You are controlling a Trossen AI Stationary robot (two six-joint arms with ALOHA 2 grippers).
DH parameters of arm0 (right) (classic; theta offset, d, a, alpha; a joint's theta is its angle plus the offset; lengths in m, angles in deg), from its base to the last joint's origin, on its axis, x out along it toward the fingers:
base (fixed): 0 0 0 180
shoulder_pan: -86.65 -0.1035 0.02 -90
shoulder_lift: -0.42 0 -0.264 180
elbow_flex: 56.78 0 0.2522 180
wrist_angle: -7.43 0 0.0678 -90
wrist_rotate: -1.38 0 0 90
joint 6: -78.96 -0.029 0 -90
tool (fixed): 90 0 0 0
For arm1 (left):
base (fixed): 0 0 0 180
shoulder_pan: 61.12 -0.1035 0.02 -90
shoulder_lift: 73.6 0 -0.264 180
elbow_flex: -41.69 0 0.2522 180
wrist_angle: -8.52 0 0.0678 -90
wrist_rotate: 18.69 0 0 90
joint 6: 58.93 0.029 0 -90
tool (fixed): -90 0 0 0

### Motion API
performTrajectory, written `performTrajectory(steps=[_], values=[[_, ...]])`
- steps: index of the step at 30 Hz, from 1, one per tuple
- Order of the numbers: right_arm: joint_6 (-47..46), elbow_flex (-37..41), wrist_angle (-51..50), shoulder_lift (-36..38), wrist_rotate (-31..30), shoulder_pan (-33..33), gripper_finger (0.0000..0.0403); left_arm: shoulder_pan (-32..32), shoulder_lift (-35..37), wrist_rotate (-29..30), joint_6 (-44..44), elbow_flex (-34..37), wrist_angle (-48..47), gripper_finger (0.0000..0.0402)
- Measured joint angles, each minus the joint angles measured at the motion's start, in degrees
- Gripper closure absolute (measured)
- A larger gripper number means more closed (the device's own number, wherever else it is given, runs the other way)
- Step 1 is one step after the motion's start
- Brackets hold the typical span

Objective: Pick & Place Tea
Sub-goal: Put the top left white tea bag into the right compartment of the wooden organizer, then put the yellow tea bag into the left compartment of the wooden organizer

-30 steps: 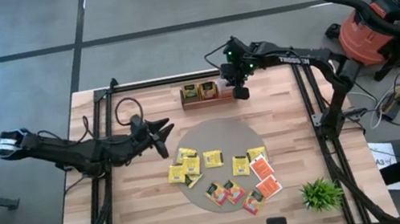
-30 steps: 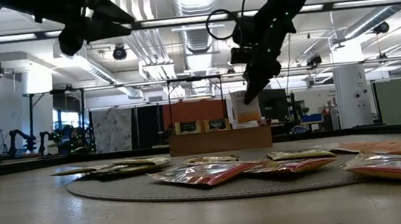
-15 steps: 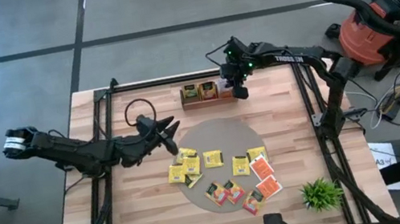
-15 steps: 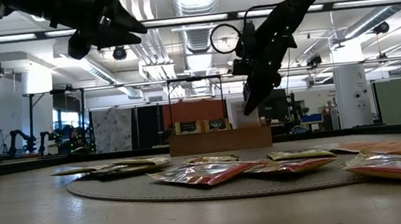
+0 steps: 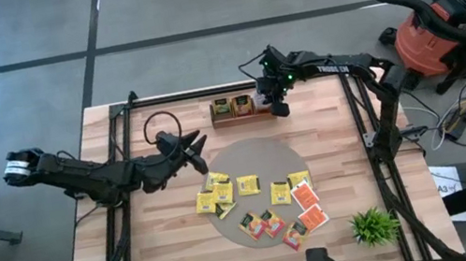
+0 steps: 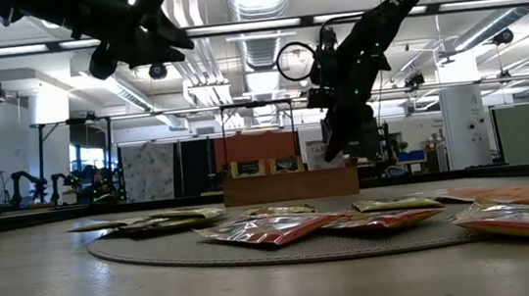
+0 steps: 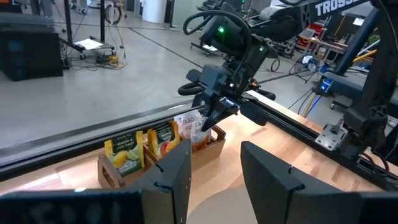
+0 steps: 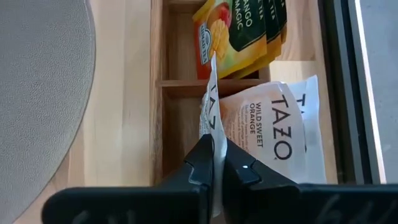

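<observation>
As the right gripper (image 8: pixel 212 163) pinched a white packet (image 8: pixel 211 118) edge-on over the tray (image 8: pixel 157 106)'s end slot, it needed a straight drop; the left gripper (image 5: pixel 191 150) hovered part open beside the mat (image 5: pixel 252 160).

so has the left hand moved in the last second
Yes. In the high view the left hand has shifted toward the round grey mat, and its tips are now near the mat's edge. The wooden tray stayed put.

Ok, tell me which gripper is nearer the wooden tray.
Right. The right gripper is at the wooden tray, lowering a white packet into its end compartment. The left gripper hangs off toward the table's left, near the mat's edge.
</observation>
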Motion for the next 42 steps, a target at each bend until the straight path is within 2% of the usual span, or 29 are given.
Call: performTrajectory(steps=[4,7,9,16,30,37,42], values=[[0.0,0.0,0.3,0.0,-1.1,0.0,0.0376,-0.3,0.0,0.0,0.1,0.0,-0.3,0.0268],[-0.5,0.0,0.5,0.0,-6.7,-0.1,0.0366,-0.6,0.0,0.0,0.1,0.0,-0.3,0.0268],[-0.9,0.0,0.4,0.0,-8.4,0.0,0.0363,-0.7,0.0,0.0,0.1,0.0,-0.3,0.0268],[-0.6,-0.1,0.6,0.7,-8.5,-0.1,0.0358,-0.9,0.0,-0.1,0.1,0.0,-0.3,0.0268],[-2.9,-0.5,0.4,1.1,-9.3,0.0,0.0318,-1.0,0.0,-0.1,0.1,0.0,-0.4,0.0268],[-1.9,-4.7,-1.9,2.5,-18.2,0.0,0.0296,-1.0,0.0,-0.1,0.1,0.0,-0.4,0.0268],[-1.2,-7.1,-1.7,6.7,-18.2,0.0,0.0304,-1.0,0.0,-0.1,0.4,0.0,-0.8,0.0268]])
